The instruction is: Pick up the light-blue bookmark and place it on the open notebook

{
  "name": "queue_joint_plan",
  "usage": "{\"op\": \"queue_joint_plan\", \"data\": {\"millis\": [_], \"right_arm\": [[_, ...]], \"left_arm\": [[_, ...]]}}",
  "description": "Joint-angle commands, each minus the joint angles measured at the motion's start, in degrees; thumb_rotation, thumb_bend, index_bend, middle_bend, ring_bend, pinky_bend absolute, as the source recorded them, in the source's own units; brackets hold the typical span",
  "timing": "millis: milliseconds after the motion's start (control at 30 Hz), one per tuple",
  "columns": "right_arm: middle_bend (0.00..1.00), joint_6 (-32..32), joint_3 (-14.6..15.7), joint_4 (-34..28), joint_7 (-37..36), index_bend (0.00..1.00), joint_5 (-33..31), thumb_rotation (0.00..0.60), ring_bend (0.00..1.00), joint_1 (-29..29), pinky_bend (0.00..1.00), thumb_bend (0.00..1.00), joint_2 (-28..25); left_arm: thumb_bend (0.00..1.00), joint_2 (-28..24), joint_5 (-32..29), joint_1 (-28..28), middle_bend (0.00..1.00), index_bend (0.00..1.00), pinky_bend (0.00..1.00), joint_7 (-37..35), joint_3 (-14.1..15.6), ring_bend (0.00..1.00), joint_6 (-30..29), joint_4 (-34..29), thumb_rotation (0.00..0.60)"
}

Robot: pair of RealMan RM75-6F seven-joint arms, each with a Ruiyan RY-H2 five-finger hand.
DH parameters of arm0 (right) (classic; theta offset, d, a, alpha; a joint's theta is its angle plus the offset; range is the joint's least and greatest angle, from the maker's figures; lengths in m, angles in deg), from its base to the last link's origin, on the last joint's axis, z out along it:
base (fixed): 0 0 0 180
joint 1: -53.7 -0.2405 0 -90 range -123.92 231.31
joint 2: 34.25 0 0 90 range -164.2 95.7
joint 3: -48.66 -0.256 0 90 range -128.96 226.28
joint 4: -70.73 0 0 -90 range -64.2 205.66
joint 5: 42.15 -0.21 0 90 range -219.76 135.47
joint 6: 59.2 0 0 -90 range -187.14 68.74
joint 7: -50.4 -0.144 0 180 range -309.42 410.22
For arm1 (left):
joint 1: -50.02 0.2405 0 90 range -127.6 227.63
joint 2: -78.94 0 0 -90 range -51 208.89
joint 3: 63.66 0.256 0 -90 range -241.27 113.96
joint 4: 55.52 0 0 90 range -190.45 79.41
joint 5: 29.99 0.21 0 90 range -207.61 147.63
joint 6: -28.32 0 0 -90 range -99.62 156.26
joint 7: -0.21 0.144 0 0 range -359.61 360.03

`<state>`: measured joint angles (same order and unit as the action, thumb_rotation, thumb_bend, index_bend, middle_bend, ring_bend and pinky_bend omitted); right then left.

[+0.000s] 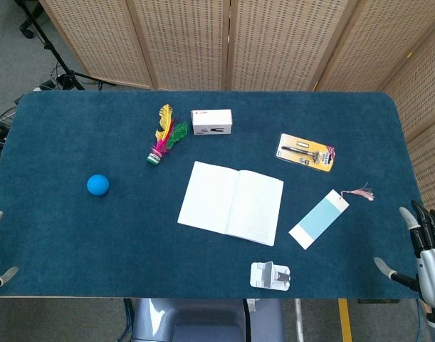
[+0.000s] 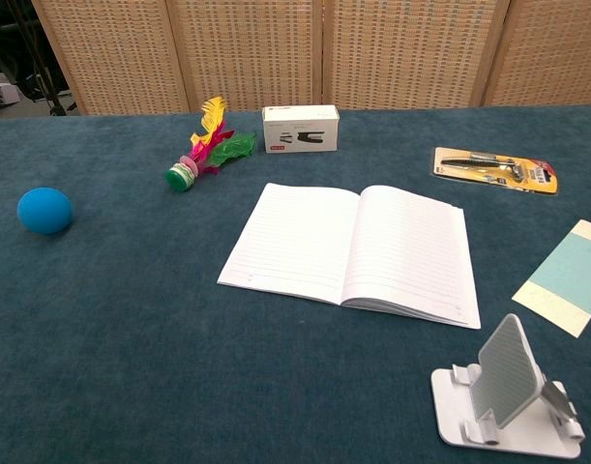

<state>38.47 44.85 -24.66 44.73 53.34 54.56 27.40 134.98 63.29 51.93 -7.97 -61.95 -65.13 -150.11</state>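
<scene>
The light-blue bookmark (image 1: 321, 219) with white ends and a pink tassel lies flat on the blue table, right of the open notebook (image 1: 231, 202). In the chest view the bookmark (image 2: 566, 277) is cut off by the right edge, beside the notebook (image 2: 353, 251). My right hand (image 1: 422, 246) hovers at the table's front right corner, fingers spread and holding nothing, a short way right of the bookmark. Of my left hand (image 1: 2, 277) only the fingertips show at the far left edge, apart and holding nothing. Neither hand appears in the chest view.
A white phone stand (image 1: 270, 275) sits near the front edge below the notebook. A blue ball (image 1: 97, 184) lies at the left, and a feathered shuttlecock (image 1: 162, 139), a white box (image 1: 211, 122) and a yellow blister pack (image 1: 305, 152) lie toward the back.
</scene>
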Motion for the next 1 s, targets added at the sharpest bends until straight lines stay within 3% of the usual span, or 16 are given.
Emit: {"op": "queue_joint_plan", "data": {"millis": [33,267,500,600,700,800,1000], "right_arm": [[0.00,-0.7,0.3,-0.3,0.7,0.00,-0.2,0.600,0.00,-0.1,0.00,0.00,-0.4],[0.00,-2.5,0.2,-1.1,1.4,0.00,-1.6,0.600,0.00,-0.6,0.00,0.00,-1.0],[0.00,-14.2,0.3,0.5,-2.4,0.00,-1.1,0.600,0.00,-7.4,0.00,0.00,-7.4],[0.00,-21.5,0.4,4.8,-6.3,0.00,1.1,0.600,0.00,-12.8,0.00,0.00,-9.1],[0.00,-29.6,1.8,13.6,-13.5,0.00,5.3,0.600,0.00,-19.6,0.00,0.00,-7.5],[0.00,-29.9,3.2,23.2,-17.8,0.01,9.9,0.600,0.00,-23.2,0.00,0.00,-3.3],[0.00,-27.1,4.9,34.7,-21.2,0.12,14.0,0.600,0.00,-25.9,0.00,0.00,2.7]], "left_arm": [[0.00,0.1,-0.3,0.0,0.00,0.00,0.00,0.4,-0.1,0.00,0.2,-0.1,0.600],[0.00,0.1,-0.9,-0.4,0.00,0.00,0.00,0.6,-0.4,0.00,1.0,-0.4,0.600],[0.00,0.7,-2.4,-1.0,0.00,0.00,0.00,1.8,-1.1,0.00,2.1,-0.6,0.600],[0.00,1.0,-2.9,-1.2,0.00,0.00,0.00,3.0,-1.4,0.00,2.5,-1.2,0.600],[0.00,1.4,-3.6,-1.3,0.00,0.00,0.00,4.6,-1.8,0.00,2.7,-1.7,0.600],[0.00,1.9,-4.3,-1.3,0.00,0.00,0.00,5.7,-2.0,0.00,2.9,-1.9,0.600],[0.00,2.5,-5.1,-1.7,0.00,0.00,0.00,7.5,-2.3,0.00,3.6,-2.4,0.600]]}}
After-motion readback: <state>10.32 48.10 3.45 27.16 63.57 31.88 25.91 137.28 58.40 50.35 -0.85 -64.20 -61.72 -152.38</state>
